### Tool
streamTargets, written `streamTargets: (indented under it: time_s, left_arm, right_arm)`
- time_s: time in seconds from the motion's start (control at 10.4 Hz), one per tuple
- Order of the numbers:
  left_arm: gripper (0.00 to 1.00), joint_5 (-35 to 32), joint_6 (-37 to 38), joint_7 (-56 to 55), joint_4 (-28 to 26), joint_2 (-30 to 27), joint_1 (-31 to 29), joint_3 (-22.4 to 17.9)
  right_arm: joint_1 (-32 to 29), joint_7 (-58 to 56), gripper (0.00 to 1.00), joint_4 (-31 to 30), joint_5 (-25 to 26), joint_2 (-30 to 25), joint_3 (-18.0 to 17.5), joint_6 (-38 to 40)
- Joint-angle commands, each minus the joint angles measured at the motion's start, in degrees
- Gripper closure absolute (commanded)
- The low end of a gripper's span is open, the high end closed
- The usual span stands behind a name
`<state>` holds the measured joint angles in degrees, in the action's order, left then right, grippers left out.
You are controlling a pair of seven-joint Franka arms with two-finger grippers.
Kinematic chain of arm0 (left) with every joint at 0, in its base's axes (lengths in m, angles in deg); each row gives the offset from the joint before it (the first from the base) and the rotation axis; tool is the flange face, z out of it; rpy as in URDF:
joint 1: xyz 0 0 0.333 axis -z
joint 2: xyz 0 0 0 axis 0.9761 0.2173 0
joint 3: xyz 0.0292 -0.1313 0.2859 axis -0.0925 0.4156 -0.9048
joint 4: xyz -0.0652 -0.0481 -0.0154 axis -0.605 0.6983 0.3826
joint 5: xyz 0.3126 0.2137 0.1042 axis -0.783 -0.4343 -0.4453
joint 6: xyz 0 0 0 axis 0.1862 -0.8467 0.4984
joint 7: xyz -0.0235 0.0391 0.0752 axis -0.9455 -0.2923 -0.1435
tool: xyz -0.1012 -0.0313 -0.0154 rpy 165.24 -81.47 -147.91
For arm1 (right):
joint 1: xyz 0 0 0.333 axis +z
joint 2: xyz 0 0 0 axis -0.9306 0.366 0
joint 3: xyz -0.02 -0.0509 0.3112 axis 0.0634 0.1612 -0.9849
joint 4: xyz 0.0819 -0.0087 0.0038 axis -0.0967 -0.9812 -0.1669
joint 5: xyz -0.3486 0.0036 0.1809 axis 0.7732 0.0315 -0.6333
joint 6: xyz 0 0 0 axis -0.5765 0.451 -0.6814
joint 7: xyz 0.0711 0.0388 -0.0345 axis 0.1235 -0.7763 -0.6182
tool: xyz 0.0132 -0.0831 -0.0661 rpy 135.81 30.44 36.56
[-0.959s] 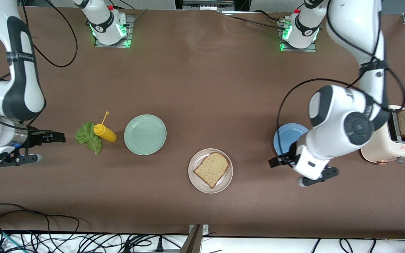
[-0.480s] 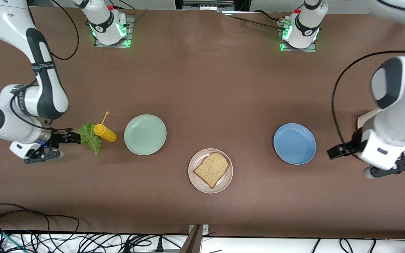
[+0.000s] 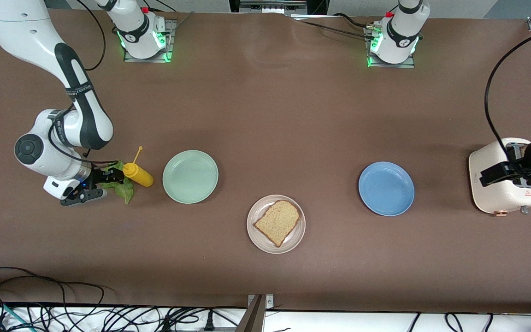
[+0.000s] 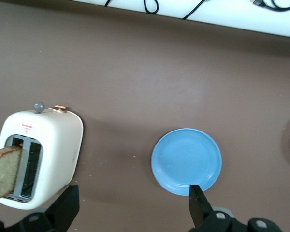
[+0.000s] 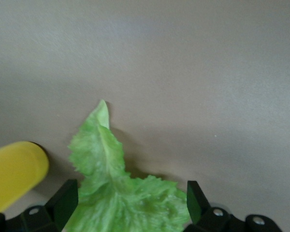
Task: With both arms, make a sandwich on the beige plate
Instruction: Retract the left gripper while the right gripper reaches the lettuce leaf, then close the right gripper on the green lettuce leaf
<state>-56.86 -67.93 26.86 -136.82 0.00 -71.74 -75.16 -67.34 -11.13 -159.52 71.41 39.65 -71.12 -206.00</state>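
right pincer [image 3: 109,177]: spread, down over lettuce leaf [image 3: 120,186] beside mustard bottle [image 3: 138,174] | left pincer [image 3: 500,173]: spread, over toaster [image 3: 500,196] | bread slice [image 3: 277,222] on beige plate [image 3: 258,240] | change: left pincer moved outward, right pincer lowered from earlier

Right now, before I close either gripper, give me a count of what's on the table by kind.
Plates: 3 (mint green plate, beige plate, blue plate)
Bread slices: 2 (one on the beige plate, one in the toaster)
Lettuce leaf: 1
Mustard bottle: 1
Toaster: 1
Total: 8
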Motion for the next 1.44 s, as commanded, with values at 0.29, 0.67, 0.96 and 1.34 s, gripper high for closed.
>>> streamTargets:
  time_s: [0.29, 0.67, 0.96, 1.34]
  left_arm:
    - [0.00, 1.53, 0.10, 6.80, -1.15, -0.59, -4.13, 0.47]
    - [0.00, 1.69, 0.10, 7.59, -1.51, -0.67, -5.26, 0.47]
    - [0.00, 1.43, 0.10, 7.68, -1.59, -0.76, -5.45, 0.47]
    - [0.00, 1.25, 0.10, 7.68, -1.68, -0.76, -5.45, 0.47]
  right_arm:
    - [-2.07, -5.36, 0.00, -3.73, -1.03, -0.14, -0.63, -5.68]
    - [-2.42, -8.26, 0.51, -3.91, -1.03, 0.65, -0.63, -5.86]
    - [-2.42, -8.26, 0.97, -3.91, -1.03, 0.74, -0.63, -5.77]
    - [-2.42, -9.48, 1.00, -3.91, -1.03, -1.62, -0.89, -4.99]
